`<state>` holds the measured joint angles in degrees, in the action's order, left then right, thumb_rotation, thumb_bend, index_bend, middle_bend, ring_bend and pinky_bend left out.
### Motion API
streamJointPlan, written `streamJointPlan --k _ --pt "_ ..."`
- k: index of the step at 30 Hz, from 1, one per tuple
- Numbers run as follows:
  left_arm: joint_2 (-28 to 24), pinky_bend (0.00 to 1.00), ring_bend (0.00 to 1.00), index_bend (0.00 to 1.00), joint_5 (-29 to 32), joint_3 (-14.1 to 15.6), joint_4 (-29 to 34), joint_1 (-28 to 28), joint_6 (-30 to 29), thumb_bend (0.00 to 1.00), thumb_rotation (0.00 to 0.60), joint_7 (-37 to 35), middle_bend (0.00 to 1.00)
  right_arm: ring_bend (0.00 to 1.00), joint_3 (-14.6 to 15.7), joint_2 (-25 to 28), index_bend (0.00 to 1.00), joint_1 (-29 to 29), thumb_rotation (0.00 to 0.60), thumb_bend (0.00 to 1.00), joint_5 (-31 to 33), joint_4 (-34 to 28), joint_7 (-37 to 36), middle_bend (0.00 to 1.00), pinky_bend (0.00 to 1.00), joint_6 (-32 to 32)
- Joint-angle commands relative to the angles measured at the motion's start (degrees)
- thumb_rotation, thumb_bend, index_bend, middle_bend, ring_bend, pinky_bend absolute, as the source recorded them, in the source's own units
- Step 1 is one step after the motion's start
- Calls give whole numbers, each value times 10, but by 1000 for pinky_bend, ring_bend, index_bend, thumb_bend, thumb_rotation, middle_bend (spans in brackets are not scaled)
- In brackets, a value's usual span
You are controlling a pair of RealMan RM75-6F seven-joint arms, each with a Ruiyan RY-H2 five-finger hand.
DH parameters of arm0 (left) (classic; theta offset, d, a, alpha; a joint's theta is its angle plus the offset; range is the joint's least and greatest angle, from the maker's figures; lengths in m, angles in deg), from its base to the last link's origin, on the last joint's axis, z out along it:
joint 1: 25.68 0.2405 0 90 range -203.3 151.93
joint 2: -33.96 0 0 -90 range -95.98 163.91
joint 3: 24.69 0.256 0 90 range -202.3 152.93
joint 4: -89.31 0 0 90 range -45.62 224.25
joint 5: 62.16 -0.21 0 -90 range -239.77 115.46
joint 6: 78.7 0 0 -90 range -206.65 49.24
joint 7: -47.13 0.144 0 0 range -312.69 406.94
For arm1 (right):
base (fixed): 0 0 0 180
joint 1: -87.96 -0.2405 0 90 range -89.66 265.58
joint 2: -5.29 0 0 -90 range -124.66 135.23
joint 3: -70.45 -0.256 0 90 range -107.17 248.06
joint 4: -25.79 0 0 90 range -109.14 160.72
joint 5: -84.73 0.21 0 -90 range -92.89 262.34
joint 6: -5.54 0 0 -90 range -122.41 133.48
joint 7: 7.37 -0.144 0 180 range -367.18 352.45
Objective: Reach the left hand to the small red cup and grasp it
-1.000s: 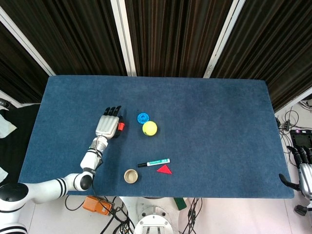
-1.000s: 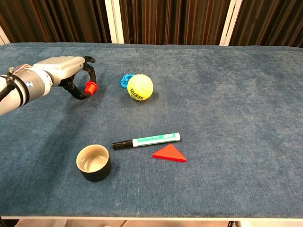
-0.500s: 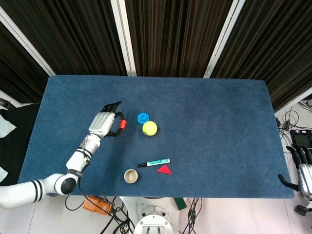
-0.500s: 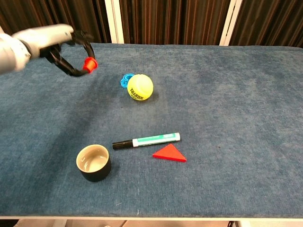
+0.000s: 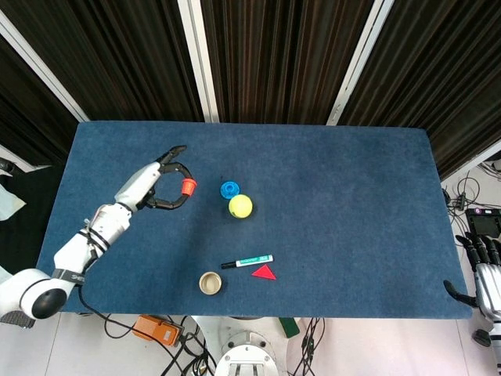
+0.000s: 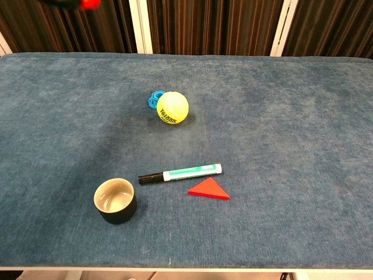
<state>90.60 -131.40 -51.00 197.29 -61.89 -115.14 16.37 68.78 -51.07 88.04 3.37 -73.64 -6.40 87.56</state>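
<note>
The left hand (image 5: 156, 185) pinches the small red cup (image 5: 188, 186) between thumb and fingertip — lifted higher and further left than half a second ago; the blue ring (image 5: 228, 189) and tennis ball (image 5: 240, 206) sit just right; the table's (image 5: 352, 204) right half lies bare; the right hand (image 5: 487, 276) hangs off the edge — grip unclear.

small red cup (image 5: 188, 186) | pinched in left hand (image 5: 153, 184) | above table
</note>
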Motion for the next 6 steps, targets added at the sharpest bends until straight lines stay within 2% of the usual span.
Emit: streamJointPlan --k 1,6 --pt "-82 55 0 473 -105 -37 43 40 14 390 600 -148 4 38 1 0 174 1 600 401 -2 0 1 135 0 2" --pt "-105 55 0 473 -205 -17 42 43 -16 390 600 -283 4 38 -1 1 174 1 600 400 -1 1 -4 135 0 4"
